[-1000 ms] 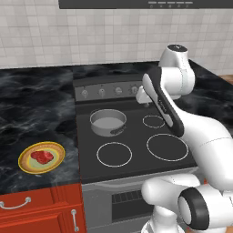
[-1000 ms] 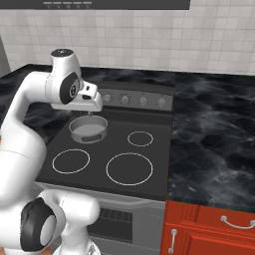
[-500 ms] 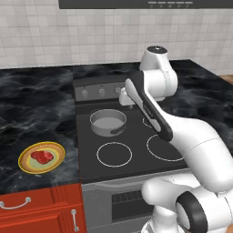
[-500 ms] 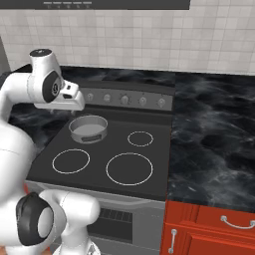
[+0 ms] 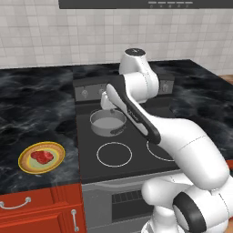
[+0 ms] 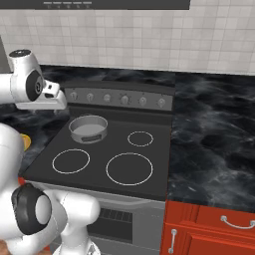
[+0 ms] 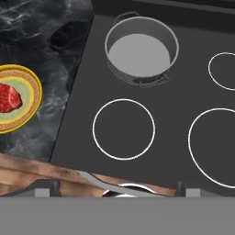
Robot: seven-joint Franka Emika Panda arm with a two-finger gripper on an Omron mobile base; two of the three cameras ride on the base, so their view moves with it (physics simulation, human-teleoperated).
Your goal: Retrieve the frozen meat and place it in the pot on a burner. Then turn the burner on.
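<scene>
The frozen meat (image 5: 42, 156) (image 7: 9, 97), a small red chunk, lies on a yellow-rimmed plate (image 5: 57, 152) (image 7: 36, 92) on the dark counter left of the stove. The grey pot (image 5: 108, 123) (image 6: 88, 128) (image 7: 141, 50) stands empty on the rear left of the black cooktop, covering the burner beneath it. My gripper (image 5: 107, 101) (image 7: 117, 192) hangs above the cooktop near the pot. It is open, its tips far apart with nothing between them. In the hand view the meat is far to the left and the pot is at the upper middle.
White-ringed zones mark the cooktop: one front left (image 5: 114, 154) (image 7: 123, 129), a larger one front right (image 6: 129, 168), a small one rear right (image 6: 140, 138). Knobs (image 6: 124, 99) line the back panel. Red drawers (image 5: 27, 205) sit below the marble counter (image 6: 214, 134).
The arm has swung left across the stove, from right of the pot to over its left side. The jaws have spread a little wider. Pot, plate and meat have stayed put.
</scene>
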